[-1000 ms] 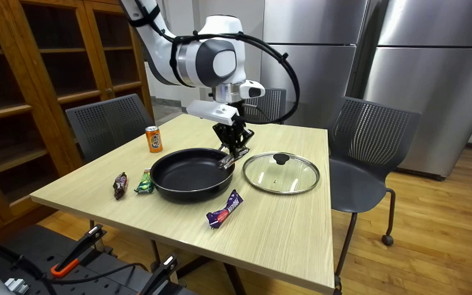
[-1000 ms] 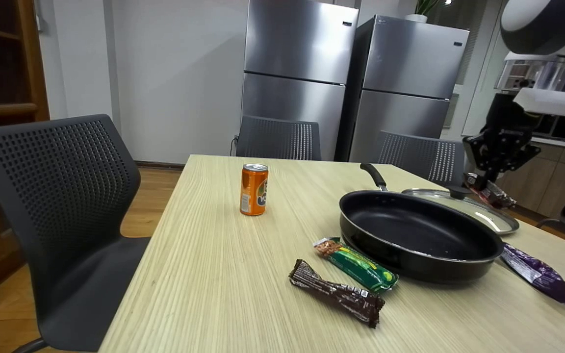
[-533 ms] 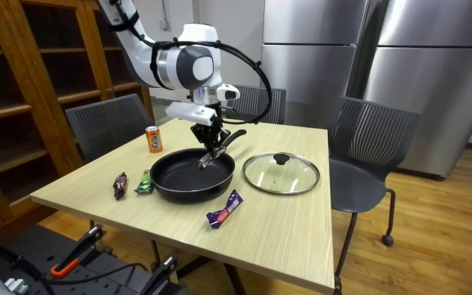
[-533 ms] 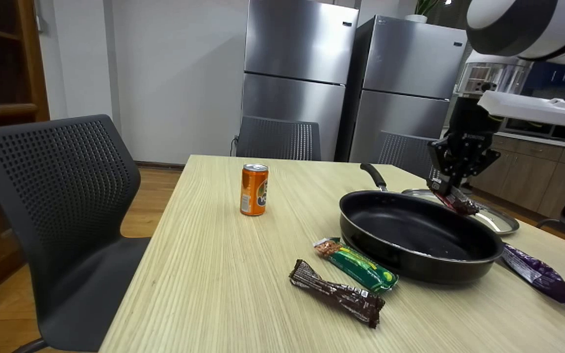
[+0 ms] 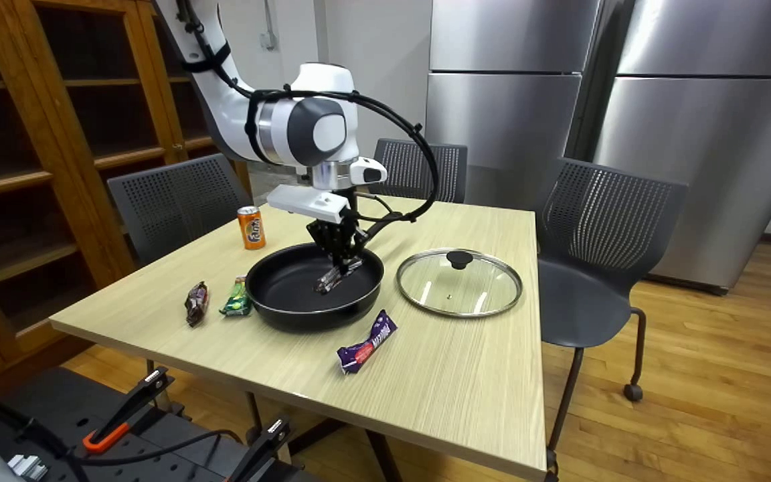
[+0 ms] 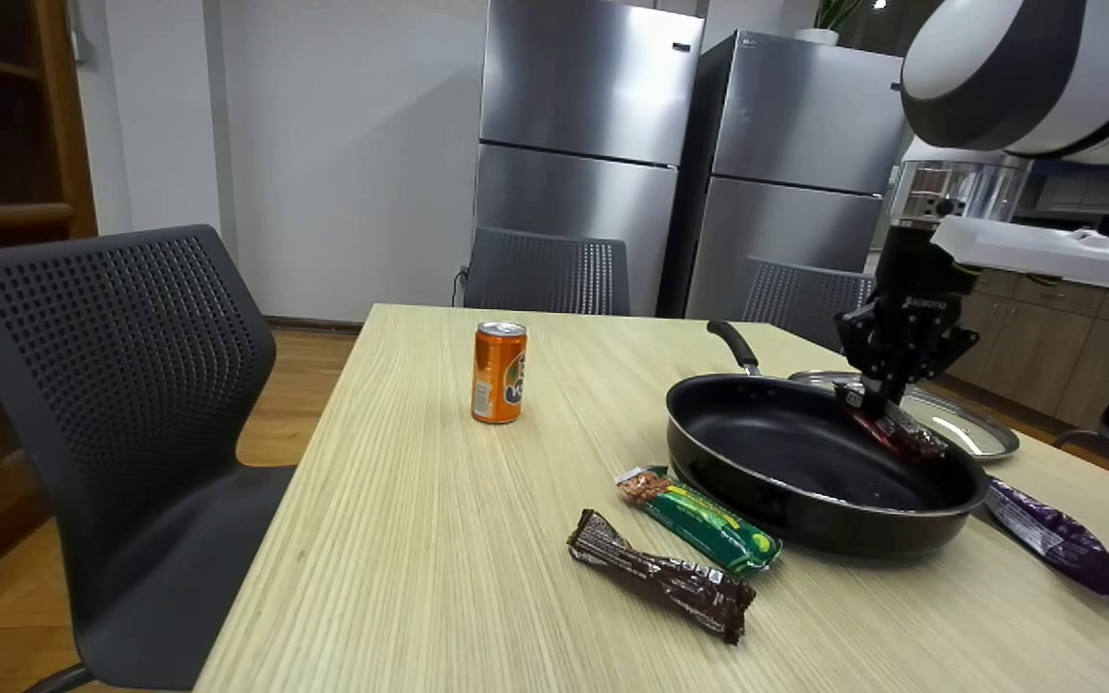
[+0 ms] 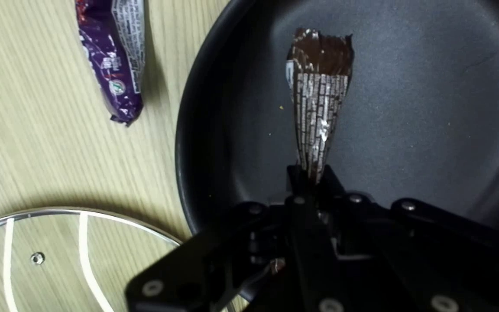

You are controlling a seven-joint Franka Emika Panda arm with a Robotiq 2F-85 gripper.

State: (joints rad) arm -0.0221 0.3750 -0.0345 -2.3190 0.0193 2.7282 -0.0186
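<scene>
My gripper [image 5: 344, 261] is shut on a bar in a dark brown wrapper [image 7: 319, 99]. One crimped end of the wrapper sticks out past the fingertips in the wrist view; most of the other end is hidden by the gripper. Below is a black frying pan [image 5: 292, 288], its handle [image 6: 733, 345] pointing to the back. In both exterior views the bar [image 6: 901, 433] hangs low, within the pan's rim. Whether it touches the pan's bottom I cannot tell. A purple-wrapped bar [image 7: 115, 65] lies on the table beside the pan.
A glass lid [image 5: 452, 288] with a black knob lies next to the pan. On the pan's opposite side are a green-wrapped bar [image 6: 699, 520] and another brown-wrapped bar [image 6: 660, 577]. An orange can [image 6: 499, 372] stands farther back. Chairs [image 5: 600, 254] surround the table [image 5: 466, 388].
Holding the bar, my gripper has travelled from beside the pan's rim near the lid to over the pan, then come down lower. The other objects have stayed where they were.
</scene>
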